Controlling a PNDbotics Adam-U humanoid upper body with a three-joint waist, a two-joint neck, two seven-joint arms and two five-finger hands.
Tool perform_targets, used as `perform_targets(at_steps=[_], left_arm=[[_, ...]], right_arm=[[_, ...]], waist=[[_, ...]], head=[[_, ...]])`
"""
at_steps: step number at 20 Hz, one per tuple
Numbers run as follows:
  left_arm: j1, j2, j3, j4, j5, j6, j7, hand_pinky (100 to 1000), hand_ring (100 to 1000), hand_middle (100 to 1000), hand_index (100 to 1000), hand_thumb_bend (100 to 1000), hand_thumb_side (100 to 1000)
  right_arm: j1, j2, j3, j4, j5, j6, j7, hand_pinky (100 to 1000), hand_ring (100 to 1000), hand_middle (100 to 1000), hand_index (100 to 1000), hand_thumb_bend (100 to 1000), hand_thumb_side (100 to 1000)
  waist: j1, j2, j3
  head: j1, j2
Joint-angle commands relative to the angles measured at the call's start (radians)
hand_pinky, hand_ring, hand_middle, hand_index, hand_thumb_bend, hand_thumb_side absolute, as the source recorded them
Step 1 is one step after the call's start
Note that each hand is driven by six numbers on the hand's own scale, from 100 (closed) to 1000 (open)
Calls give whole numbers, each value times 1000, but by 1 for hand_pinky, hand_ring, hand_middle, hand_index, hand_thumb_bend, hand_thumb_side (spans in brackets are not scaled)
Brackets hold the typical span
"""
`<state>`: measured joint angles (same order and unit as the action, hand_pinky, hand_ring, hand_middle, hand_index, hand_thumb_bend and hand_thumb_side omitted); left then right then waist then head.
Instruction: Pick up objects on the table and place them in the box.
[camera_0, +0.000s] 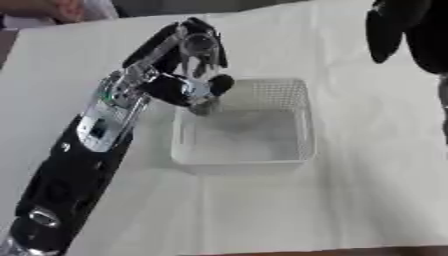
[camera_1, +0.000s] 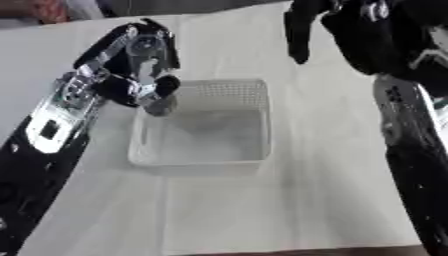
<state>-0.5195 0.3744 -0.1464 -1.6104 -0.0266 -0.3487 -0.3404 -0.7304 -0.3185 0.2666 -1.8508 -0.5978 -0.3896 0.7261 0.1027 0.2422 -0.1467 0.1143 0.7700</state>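
Left hand (camera_0: 188, 75) fingers curled around clear glass cup (camera_0: 201, 47) above white perforated plastic box (camera_0: 302, 125) corner; right hand (camera_1: 350, 30) raised, fingers unclear.

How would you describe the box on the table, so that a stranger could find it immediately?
Look at the middle of the white table. The box is a shallow white rectangular basket beside the left hand, which hovers over its far-left corner. Its perforated walls set it apart from the smooth tablecloth.
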Motion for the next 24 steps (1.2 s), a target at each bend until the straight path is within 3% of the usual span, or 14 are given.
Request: perform_targets(at_steps=[1,4,6,9,12,20,24], left_arm=[[-4,-2,0,-6,-32,-27,0,100,261,295,477,100,504],[17,7,-1,-3,-79,-75,-10,119,327,358,550,100,550],[31,24,1,2,-137,-128,-35,232,416,453,640,100,609],[45,46,2,19,-265,-209,-97,325,491,532,730,100,700],[56,54,9,38,-332,-263,-109,328,499,542,761,100,742],[73,67,25,54,-366,-302,-75,349,524,585,818,100,762],[92,85,53,34,-269,-293,-1,366,552,615,827,100,813]], right_arm=[[-17,-12,0,-18,4,-176,181,285,439,548,111,100,870],[-18,-14,0,-19,5,-177,181,285,439,548,110,100,870],[-21,-14,-1,-19,4,-178,181,286,439,548,110,100,870],[-22,-14,0,-19,4,-179,181,286,439,549,110,100,870],[-22,-15,0,-20,4,-180,181,286,439,549,109,100,869],[-26,-18,4,-20,7,-183,181,286,439,549,105,100,869],[-30,-22,3,-20,6,-188,181,287,440,549,105,100,869]], waist=[[-1,-11,0],[-2,-9,-2],[-3,-8,-2],[-4,-6,-3],[-4,-5,-3],[-7,0,-1],[-8,2,3]], head=[[-14,0],[-22,0],[-26,0],[-28,0],[-29,0],[-29,0],[-24,0]])
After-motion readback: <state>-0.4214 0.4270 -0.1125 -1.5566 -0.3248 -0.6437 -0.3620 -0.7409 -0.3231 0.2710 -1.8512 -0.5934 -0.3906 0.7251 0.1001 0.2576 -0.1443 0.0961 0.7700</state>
